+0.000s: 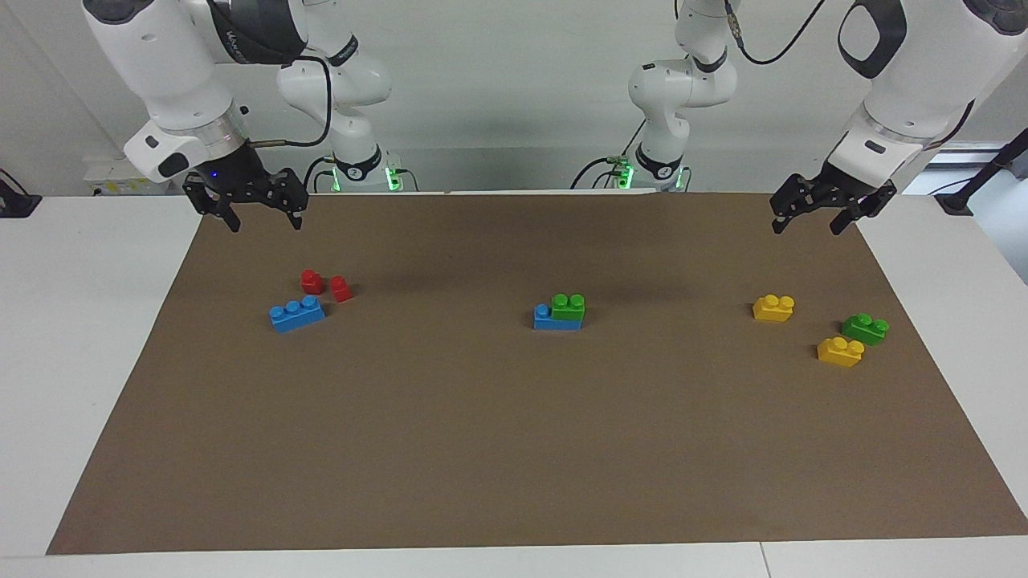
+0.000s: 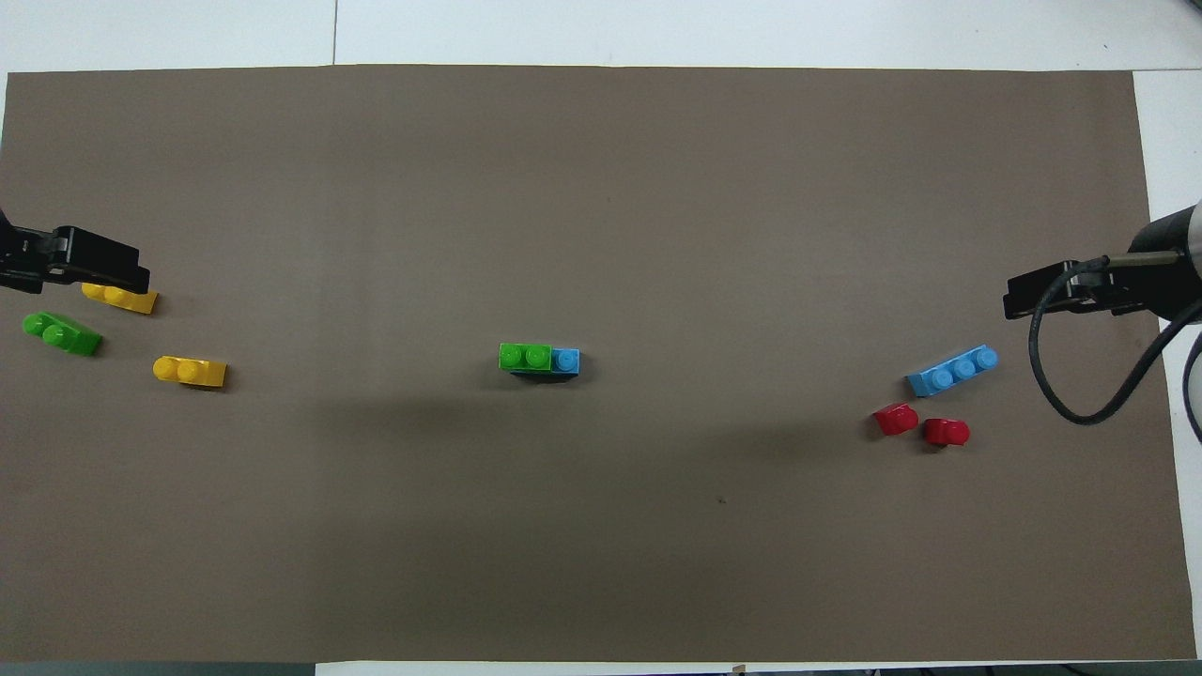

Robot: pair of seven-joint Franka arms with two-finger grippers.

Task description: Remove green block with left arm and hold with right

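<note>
The bright green block (image 1: 569,309) (image 2: 524,357) sits stacked on a blue brick (image 1: 552,322) (image 2: 566,361) in the middle of the brown mat (image 1: 514,449). One blue stud shows beside it, toward the right arm's end. My left gripper (image 1: 807,228) (image 2: 99,268) hangs open over the mat's side edge at the left arm's end, holding nothing. My right gripper (image 1: 266,225) (image 2: 1042,296) hangs open over the side edge at the right arm's end, also empty. Both are well away from the stack.
At the left arm's end lie a darker green brick (image 1: 865,328) (image 2: 61,333) and two yellow bricks (image 1: 773,307) (image 1: 840,351). At the right arm's end lie a blue three-stud brick (image 1: 296,313) (image 2: 952,370) and two red pieces (image 1: 312,281) (image 1: 341,289).
</note>
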